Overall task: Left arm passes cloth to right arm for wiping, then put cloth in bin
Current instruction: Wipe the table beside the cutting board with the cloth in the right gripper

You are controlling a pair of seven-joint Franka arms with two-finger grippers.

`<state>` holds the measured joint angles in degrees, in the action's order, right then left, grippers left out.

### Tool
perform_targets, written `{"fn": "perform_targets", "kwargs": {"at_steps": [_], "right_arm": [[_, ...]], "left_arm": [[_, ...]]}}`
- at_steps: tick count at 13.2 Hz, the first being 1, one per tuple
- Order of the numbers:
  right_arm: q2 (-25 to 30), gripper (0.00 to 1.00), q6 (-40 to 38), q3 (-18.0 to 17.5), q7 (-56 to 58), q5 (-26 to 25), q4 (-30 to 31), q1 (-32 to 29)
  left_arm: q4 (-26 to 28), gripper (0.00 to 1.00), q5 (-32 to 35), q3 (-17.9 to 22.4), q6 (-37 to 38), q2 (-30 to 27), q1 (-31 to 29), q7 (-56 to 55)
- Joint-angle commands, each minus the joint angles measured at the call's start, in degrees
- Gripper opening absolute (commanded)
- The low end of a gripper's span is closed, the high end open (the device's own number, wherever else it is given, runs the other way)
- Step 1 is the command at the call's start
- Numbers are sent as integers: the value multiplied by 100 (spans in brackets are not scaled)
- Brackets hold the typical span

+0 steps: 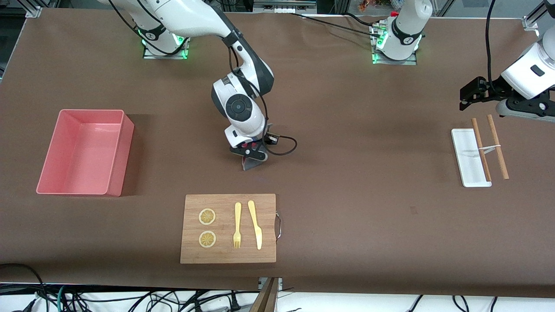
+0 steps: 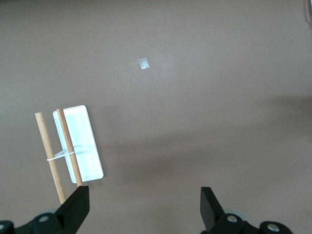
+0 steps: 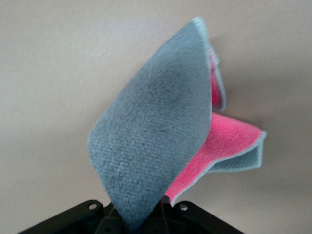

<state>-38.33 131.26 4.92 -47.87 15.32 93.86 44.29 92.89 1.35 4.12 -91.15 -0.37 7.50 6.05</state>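
Note:
The cloth (image 1: 249, 164) hangs folded from my right gripper (image 1: 250, 158), which is shut on one corner of it. In the right wrist view the cloth (image 3: 161, 126) shows its grey face outward and its pink face inside the fold, pinched in the right gripper (image 3: 141, 220). It hangs low over the bare table, over the stretch between the wooden board and the robots' bases. The bin (image 1: 122, 151) stands empty toward the right arm's end of the table. My left gripper (image 1: 465, 98) waits open with nothing in it, above the table by the white tray; its own view shows the left gripper (image 2: 144, 204) wide open.
A wooden board (image 1: 230, 255) with two lemon slices (image 1: 207, 227), a fork (image 1: 237, 225) and a knife (image 1: 255, 224) lies nearer the front camera than the cloth. A small white tray (image 1: 466, 167) with two tied wooden sticks (image 1: 497, 147) lies toward the left arm's end.

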Motion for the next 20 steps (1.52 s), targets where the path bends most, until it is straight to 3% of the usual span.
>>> {"fn": "perform_targets", "kwargs": {"at_steps": [1,5,11,16,20], "right_arm": [[-52,0,-100,44,355,68,-52,-472],[115,0,-232,62,1367,85,264,-921],[1001,0,-259,342,3703,103,1546,-1773],[1232,0,-92,1720,6374,112,2180,-1836],[1626,0,-1011,2293,6993,77,2023,-1854]], "left_arm": [[37,100,111,-34,54,-77,-21,116],[28,100,111,-69,54,-77,5,98],[28,100,102,-61,54,-77,14,107],[28,100,102,-61,54,-77,14,107],[28,100,102,-61,80,-77,5,98]]}}
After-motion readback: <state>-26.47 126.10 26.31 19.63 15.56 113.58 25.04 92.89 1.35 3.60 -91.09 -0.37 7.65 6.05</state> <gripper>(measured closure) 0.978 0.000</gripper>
